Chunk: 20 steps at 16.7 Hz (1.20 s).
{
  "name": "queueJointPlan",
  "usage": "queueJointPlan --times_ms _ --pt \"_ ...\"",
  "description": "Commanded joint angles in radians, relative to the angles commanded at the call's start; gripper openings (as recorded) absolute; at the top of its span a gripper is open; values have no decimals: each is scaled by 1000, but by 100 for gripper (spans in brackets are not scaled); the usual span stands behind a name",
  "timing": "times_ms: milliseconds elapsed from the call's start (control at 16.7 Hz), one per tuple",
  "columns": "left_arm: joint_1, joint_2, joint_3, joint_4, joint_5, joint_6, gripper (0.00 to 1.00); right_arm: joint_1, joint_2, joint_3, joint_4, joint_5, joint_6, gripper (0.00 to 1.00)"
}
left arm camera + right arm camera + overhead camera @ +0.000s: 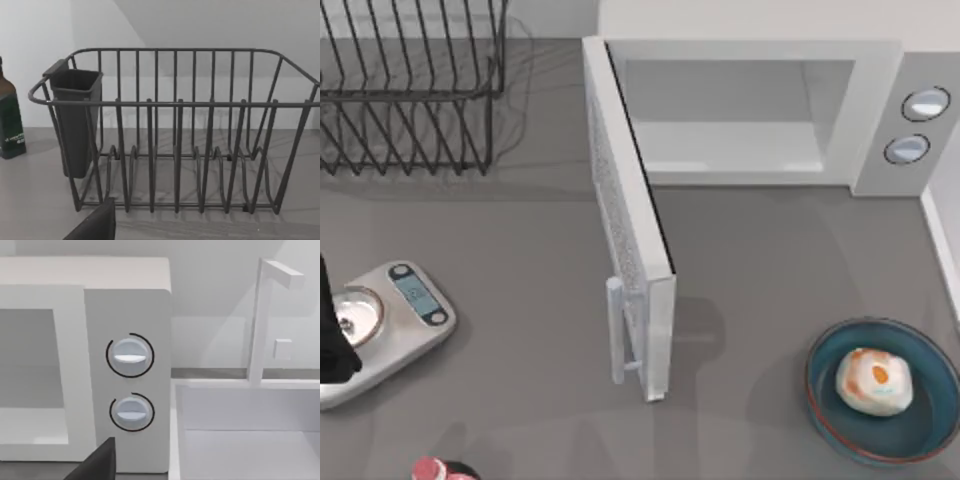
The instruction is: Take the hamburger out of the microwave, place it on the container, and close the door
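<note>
White and stiff, the door stands swung wide from the microwave, hamburger already in the container; I'd push near its bar handle, though I cannot tell either pincer's spread.

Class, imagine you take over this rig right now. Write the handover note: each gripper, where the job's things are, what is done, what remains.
Left arm parked at the table's left edge by the scale; the right wrist camera faces the microwave buttons.
The hamburger lies in the container at the front right.
The microwave cavity holds nothing; the door stands wide open.
Done: hamburger out and placed.
Left: close the door.
</note>
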<state>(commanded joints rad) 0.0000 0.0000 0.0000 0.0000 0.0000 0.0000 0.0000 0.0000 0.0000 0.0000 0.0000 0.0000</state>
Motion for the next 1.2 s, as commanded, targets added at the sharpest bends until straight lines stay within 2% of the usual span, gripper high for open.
queueJointPlan --times_ms 60,840,1200 --pt "0 0 0 0 0 0 100 0 0 0 0 0 0 100" --pt "0 0 0 0 0 0 2 0 0 0 0 0 0 100" --pt "0 0 0 0 0 0 0 0 0 0 0 0 0 100"
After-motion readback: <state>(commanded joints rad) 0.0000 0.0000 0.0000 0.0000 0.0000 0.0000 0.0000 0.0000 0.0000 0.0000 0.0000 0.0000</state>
